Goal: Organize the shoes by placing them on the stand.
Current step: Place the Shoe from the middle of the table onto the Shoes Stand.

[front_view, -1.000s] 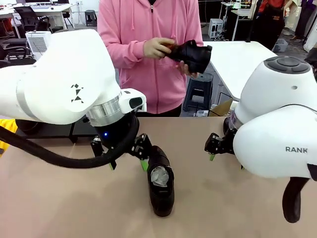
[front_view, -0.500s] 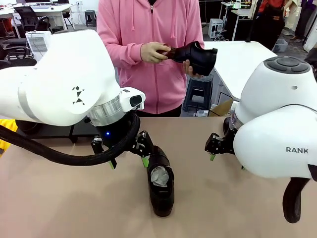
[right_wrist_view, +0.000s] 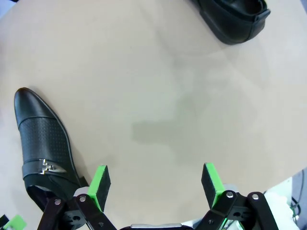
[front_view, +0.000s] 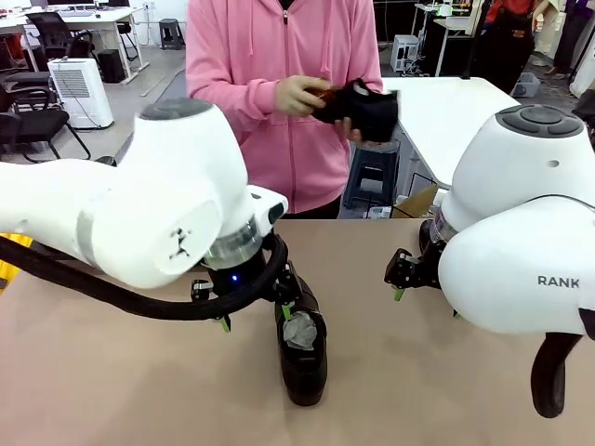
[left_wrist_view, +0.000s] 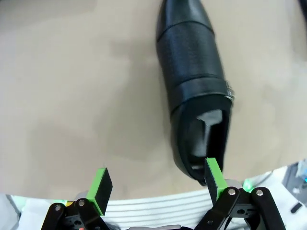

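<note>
One shoe (front_view: pixel 303 358) (left_wrist_view: pixel 194 86) is lying flat on the tan bench (front_view: pixel 112 390), its toe pointing away from the robot's side and white paper showing in its opening. The left gripper (front_view: pixel 255 318) (left_wrist_view: pixel 157 184) is hanging low at the heel with its fingers spread wide — one green pad (left_wrist_view: pixel 214 176) is sitting right at the heel rim, contact unclear. A second shoe (front_view: pixel 361 104) is being held in the person's hands (front_view: pixel 299 93) beyond the far edge. The right gripper (front_view: pixel 400 279) (right_wrist_view: pixel 156 184) is hovering over bare bench, fingers wide and holding nothing — a third shoe (right_wrist_view: pixel 235 19) is lying well apart from it.
</note>
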Controlling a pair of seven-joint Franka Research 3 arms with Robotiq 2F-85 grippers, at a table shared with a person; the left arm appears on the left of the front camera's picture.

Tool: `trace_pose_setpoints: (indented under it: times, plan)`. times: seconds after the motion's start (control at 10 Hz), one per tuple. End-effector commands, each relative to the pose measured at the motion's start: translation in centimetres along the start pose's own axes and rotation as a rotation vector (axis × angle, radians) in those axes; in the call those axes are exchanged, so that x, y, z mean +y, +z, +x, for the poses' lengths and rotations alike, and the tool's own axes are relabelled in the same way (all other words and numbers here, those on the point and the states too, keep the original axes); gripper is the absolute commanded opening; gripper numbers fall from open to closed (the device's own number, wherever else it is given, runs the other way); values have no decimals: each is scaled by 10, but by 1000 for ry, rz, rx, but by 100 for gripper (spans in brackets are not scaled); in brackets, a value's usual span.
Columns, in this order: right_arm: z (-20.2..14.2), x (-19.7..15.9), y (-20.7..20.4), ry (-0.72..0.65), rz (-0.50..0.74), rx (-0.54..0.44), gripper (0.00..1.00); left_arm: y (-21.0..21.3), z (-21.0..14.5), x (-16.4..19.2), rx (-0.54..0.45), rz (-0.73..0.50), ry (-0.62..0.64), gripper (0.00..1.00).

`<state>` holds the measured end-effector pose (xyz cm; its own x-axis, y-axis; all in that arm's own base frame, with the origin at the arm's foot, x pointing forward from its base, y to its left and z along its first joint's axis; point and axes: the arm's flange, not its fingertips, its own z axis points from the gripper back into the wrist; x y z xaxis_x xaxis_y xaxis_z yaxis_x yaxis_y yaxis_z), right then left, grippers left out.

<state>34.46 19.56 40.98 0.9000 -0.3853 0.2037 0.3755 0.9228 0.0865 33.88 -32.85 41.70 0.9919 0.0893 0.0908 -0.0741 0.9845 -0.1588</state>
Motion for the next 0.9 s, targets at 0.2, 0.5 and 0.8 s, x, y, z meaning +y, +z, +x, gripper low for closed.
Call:
trace_pose_setpoints:
  times: [0.2, 0.5, 0.8]
  plan:
    - [0, 1, 1, 15, 6, -2, 100, -32, 4, -23, 5, 81, -13, 100]
    - [0, 1, 1, 15, 6, -2, 100, -55, 11, -24, 13, 80, -17, 100]
    - [0, 1, 1, 15, 6, -2, 100, -71, 10, -25, 53, 93, -69, 100]
